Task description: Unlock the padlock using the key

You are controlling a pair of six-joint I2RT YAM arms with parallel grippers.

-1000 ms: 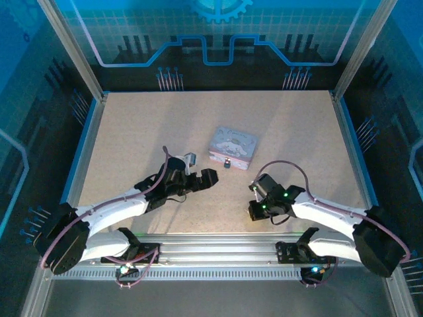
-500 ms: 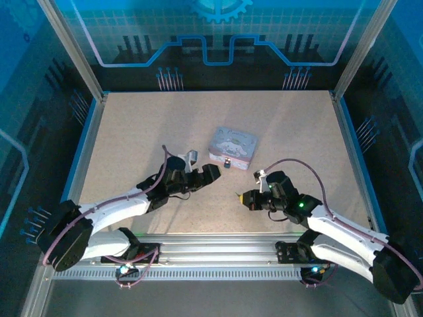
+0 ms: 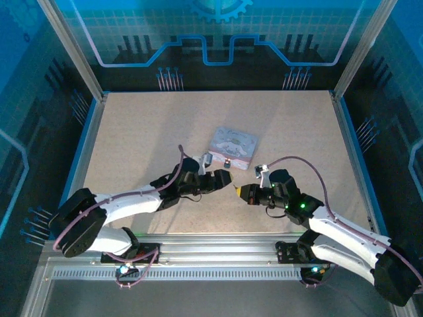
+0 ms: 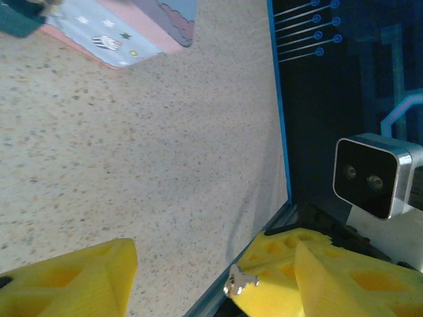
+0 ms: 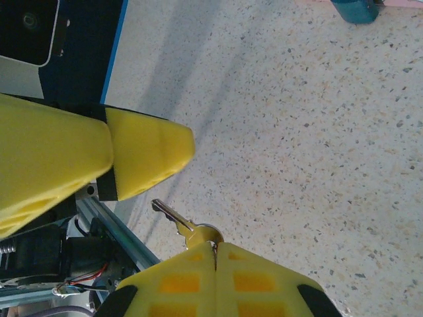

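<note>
The small silver metal key (image 5: 177, 220) juts from the right gripper (image 5: 213, 254), whose yellow fingertips are pressed together on its bow. A second ago this gripper pointed down; it now points left, well above the speckled beige tabletop (image 3: 132, 132). The left gripper (image 3: 223, 178) has slid right to meet it, fingers (image 4: 73, 277) apart either side of the key, not touching it. The tiny teal padlock (image 3: 227, 162) sits just beyond at the front of the pastel blue cartoon-printed tin box (image 3: 232, 144), which has stayed put. The aluminium rail (image 3: 218, 241) lies near behind; open tabletop spreads left and far.
</note>
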